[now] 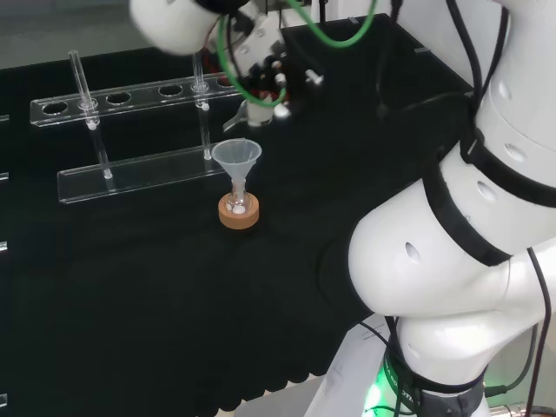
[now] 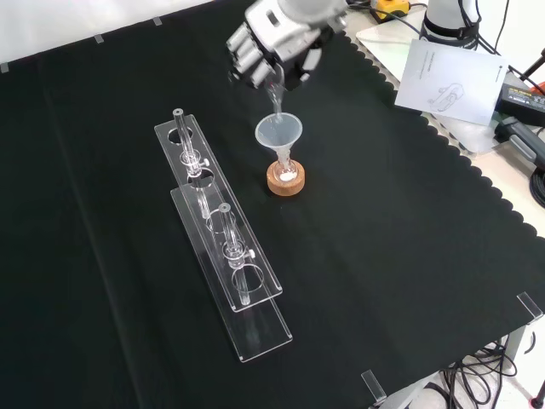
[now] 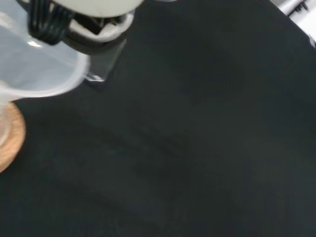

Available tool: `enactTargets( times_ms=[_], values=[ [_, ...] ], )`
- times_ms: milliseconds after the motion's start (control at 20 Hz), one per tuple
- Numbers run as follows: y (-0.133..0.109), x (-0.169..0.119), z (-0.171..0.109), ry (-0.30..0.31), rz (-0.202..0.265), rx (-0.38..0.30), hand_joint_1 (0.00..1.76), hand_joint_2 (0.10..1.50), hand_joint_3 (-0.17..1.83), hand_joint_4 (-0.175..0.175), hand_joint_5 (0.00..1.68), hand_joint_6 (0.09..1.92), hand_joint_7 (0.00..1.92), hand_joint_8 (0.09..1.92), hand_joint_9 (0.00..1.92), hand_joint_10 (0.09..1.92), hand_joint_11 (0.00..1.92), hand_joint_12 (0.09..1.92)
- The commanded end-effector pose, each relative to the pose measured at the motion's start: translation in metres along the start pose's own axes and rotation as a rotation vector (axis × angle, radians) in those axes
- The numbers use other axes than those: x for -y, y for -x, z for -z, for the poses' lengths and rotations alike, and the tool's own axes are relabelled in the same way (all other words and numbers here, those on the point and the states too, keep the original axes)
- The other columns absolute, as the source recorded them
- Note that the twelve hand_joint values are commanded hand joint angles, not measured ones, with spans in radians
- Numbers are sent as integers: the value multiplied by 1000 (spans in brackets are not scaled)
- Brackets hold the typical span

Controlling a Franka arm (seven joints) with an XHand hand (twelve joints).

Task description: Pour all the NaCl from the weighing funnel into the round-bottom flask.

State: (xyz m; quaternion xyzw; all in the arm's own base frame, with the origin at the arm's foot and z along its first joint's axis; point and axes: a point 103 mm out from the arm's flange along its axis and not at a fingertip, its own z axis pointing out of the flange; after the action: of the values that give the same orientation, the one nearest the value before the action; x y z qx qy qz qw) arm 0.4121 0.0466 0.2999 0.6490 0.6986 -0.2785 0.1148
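The hand [image 2: 272,53] hangs above the bench's far side in the front view, fingers [image 2: 243,61] curled downward, the white arm link [image 1: 452,261] bulking at head view's right.

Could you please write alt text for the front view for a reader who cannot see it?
The hand tips a clear weighing funnel over a plastic funnel in a small flask on a cork ring; clear racks lie to its left.

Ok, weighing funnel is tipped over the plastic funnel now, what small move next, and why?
Probably hold the tilt, maybe tip slightly more. The hand has the weighing funnel spout-down over the plastic funnel, and white powder already sits in the flask; whether any remains is unclear.
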Motion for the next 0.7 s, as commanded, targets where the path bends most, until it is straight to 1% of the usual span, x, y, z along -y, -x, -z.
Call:
enactTargets(
  times_ms=[50, 200, 350, 400, 450, 550, 700],
  values=[
    [39, 2, -7, 80, -65, -346, 1083, 694, 705, 175, 1133, 941, 505, 665, 827, 424, 650, 1158],
    [45, 2, -14, 96, -64, -425, 1083, 694, 705, 175, 1133, 941, 505, 665, 828, 425, 651, 1159],
    [47, 1, -19, 96, -78, -496, 1083, 694, 705, 175, 1133, 941, 505, 665, 828, 425, 652, 1159],
    [48, 1, -20, 94, -89, -501, 1083, 694, 705, 175, 1133, 941, 506, 665, 827, 425, 652, 1159],
    [50, 1, -23, 98, -95, -522, 1083, 694, 705, 175, 1133, 941, 506, 665, 827, 425, 652, 1159],
    [53, 0, -27, 101, -90, -546, 1083, 694, 705, 175, 1133, 941, 506, 665, 827, 425, 652, 1159],
    [58, 0, -31, 101, -86, -563, 1083, 695, 704, 175, 1132, 941, 507, 666, 826, 425, 653, 1159]
  ],
)
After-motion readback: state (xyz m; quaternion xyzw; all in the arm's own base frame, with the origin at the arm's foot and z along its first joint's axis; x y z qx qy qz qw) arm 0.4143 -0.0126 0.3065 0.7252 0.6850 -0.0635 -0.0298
